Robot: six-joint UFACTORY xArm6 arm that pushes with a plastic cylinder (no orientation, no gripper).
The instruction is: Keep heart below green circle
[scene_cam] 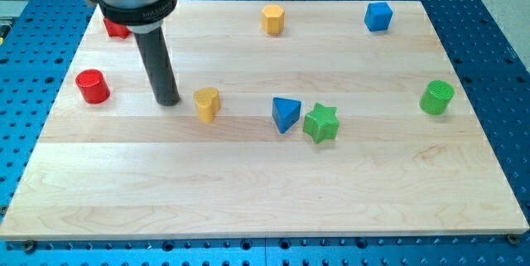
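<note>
The yellow heart block (207,103) lies left of the board's middle. The green circle block (436,98) stands near the view's right edge, at about the same height in the view as the heart. My tip (168,100) rests on the board just left of the yellow heart, with a small gap between them. The rod rises from it towards the view's top left.
A red cylinder (93,86) stands left of my tip. Another red block (115,27) is partly hidden behind the arm at top left. A blue triangle (285,114) and green star (320,123) sit at centre. A yellow hexagon (272,19) and blue block (378,16) lie near the top edge.
</note>
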